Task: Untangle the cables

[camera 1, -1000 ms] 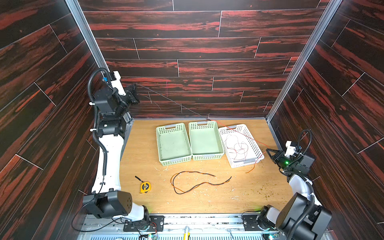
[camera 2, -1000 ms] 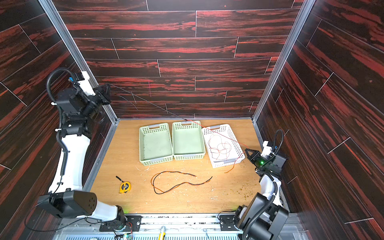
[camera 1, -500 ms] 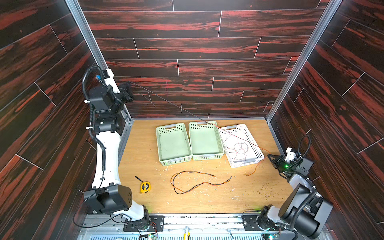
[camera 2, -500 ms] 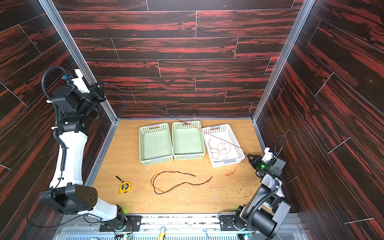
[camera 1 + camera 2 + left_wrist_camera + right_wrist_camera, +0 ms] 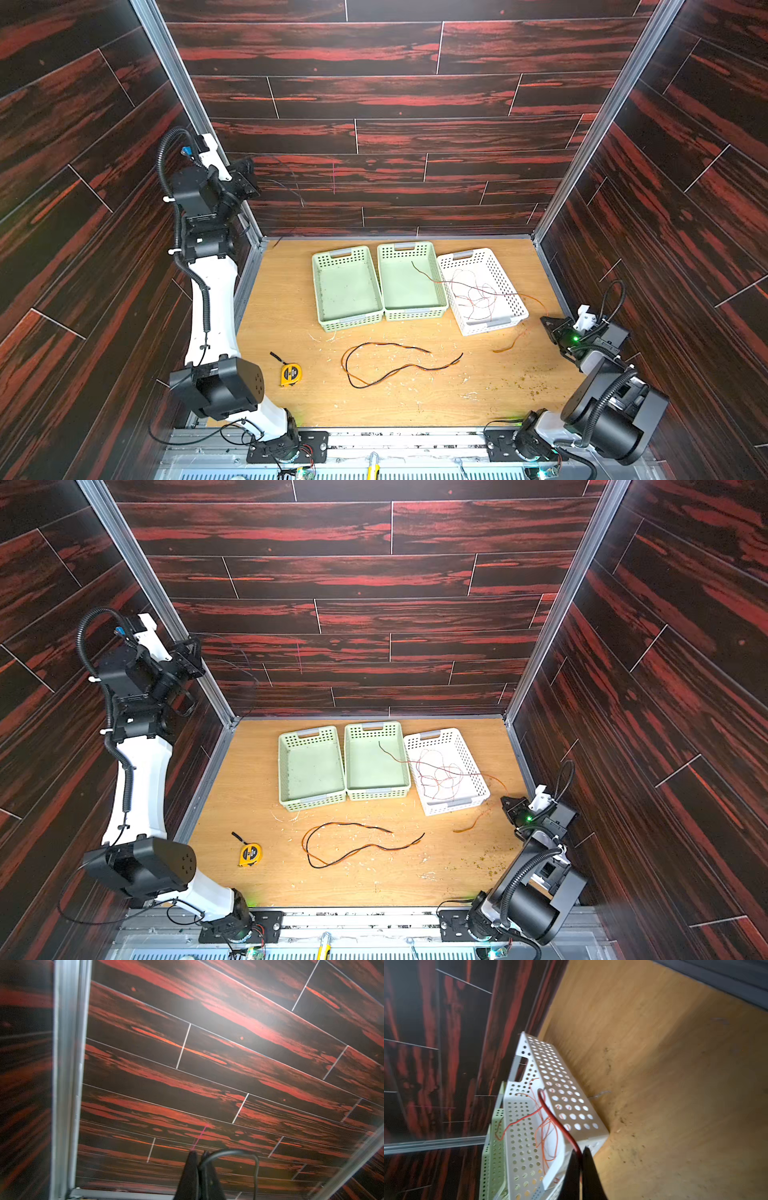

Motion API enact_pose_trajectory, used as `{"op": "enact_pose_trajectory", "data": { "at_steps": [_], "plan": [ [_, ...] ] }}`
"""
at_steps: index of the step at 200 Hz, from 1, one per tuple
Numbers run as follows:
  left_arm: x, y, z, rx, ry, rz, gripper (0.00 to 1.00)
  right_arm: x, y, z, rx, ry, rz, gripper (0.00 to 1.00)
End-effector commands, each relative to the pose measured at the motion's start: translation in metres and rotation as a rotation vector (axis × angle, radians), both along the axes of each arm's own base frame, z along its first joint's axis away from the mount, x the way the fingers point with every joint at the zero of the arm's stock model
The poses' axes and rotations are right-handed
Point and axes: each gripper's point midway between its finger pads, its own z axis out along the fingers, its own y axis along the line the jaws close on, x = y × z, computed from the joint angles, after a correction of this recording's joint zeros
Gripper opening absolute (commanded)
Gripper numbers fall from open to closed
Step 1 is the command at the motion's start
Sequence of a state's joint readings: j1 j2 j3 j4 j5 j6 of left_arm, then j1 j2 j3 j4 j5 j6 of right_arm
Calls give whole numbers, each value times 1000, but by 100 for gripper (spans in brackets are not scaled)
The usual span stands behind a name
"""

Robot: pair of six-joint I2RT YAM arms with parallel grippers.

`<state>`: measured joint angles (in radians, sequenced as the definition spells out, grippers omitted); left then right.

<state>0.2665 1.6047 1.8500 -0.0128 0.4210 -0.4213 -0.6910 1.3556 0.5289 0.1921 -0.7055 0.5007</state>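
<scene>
Prob. robot lab: panelled cell (image 5: 395,95)

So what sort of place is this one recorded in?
Most likely a lab robot cell rather than a real room: wood-print walls joined by metal posts box in a wooden table, and two arms are bolted to a rail along its front edge.
</scene>
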Motion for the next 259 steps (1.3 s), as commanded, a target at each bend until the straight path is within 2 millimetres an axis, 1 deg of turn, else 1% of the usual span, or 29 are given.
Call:
{"op": "enact_pose_trajectory", "data": {
  "at_steps": [1, 28, 51, 75, 94, 119, 127, 147, 165, 186, 232, 259],
  "plan": [
    [-7, -24, 18, 1, -46, -96, 0, 7, 13, 25, -2, -108, 69, 0],
    [-4, -48, 7, 28, -12, -147, 0, 14, 44, 43, -40, -161, 173, 0],
    [-6, -67, -2, 36, 13, -194, 0, 16, 69, 66, -99, -217, 238, 0],
    [-11, -85, -11, 45, 28, -231, 0, 13, 96, 93, -164, -279, 319, 0],
    [-17, -92, -19, 45, 38, -239, 0, 7, 124, 117, -170, -357, 445, 0],
    [-32, -96, -29, 41, 41, -235, 0, 3, 152, 140, -204, -407, 547, 0],
    [-37, -97, -30, 43, 42, -235, 0, 2, 161, 150, -218, -432, 577, 0],
    [-50, -98, -28, 47, 32, -231, 0, 3, 180, 177, -262, -489, 627, 0],
    [-64, -98, -21, 58, 12, -222, 0, 5, 199, 200, -293, -531, 677, 0],
    [-78, -99, -16, 67, -5, -217, 0, 13, 225, 220, -339, -565, 733, 0],
    [-109, -103, 4, 97, -60, -215, 0, 42, 265, 271, -437, -651, 780, 0],
    [-125, -104, 13, 107, -87, -210, 0, 61, 286, 291, -488, -690, 801, 0]
  ]
}}
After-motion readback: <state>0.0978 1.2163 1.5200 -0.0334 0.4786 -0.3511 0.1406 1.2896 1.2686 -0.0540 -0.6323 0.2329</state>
